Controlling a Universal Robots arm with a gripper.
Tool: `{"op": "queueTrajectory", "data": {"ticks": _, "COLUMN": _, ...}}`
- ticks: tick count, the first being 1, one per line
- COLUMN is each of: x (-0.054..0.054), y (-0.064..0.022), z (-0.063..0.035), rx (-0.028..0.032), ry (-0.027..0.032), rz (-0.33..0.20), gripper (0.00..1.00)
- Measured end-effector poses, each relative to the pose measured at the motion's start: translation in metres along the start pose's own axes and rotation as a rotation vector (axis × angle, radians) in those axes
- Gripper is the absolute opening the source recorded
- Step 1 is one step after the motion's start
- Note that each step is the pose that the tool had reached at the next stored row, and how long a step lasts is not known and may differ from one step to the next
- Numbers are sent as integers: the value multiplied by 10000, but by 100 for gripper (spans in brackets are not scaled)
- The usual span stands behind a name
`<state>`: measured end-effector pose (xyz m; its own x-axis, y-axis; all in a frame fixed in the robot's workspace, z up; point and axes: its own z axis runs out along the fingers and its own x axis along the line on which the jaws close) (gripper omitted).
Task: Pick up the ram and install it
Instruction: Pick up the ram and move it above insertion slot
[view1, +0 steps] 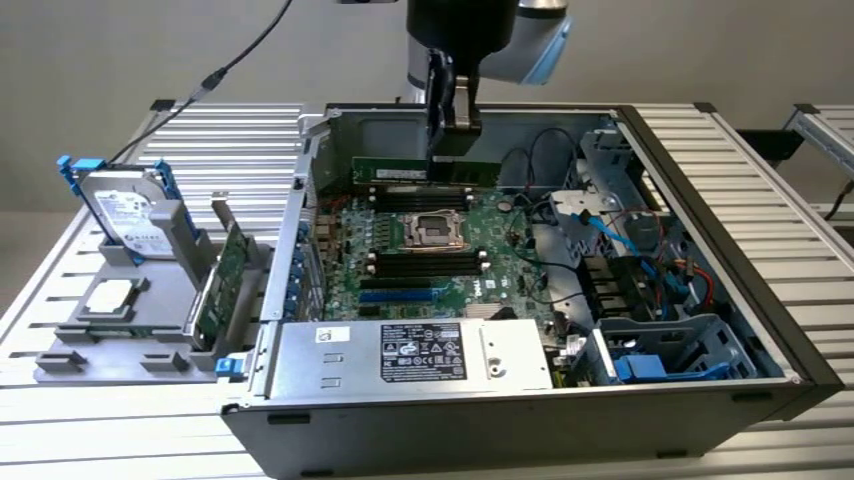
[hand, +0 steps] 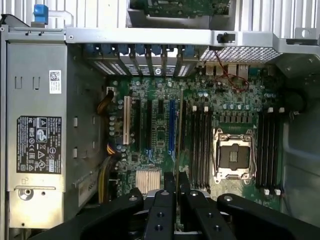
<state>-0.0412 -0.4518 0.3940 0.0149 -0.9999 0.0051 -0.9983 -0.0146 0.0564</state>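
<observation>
My gripper (view1: 451, 150) hangs over the middle of the open computer case (view1: 747, 260), shut on the ram (view1: 400, 172). The ram is a long thin green stick held lengthwise and level above the motherboard (view1: 334, 262), in front of the CPU socket (view1: 437, 228). In the wrist view the ram (hand: 179, 130) shows edge-on as a thin line running out from between the black fingers (hand: 162, 210) of the gripper (hand: 176, 192). It hangs over the board beside the black memory slots (hand: 200, 145). A second bank of slots (hand: 267, 150) lies beyond the socket (hand: 234, 156).
A silver power supply (view1: 414, 355) fills the case's near end. Blue drive cages (view1: 667, 350) and loose cables (view1: 587, 215) are on the exterior view's right. On the exterior view's left, a grey fixture (view1: 120, 340) holds a hard drive (view1: 127, 215) and a wider green expansion card (view1: 220, 280).
</observation>
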Motion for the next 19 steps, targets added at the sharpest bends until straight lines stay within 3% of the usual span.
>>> {"op": "queueTrajectory", "data": {"ticks": 10, "x": -413, "y": -67, "z": 162, "rx": 3, "ry": 1, "rz": -3, "gripper": 14}}
{"op": "queueTrajectory", "data": {"ticks": 19, "x": -550, "y": -90, "z": 230, "rx": 53, "ry": 11, "rz": -189, "gripper": 14}}
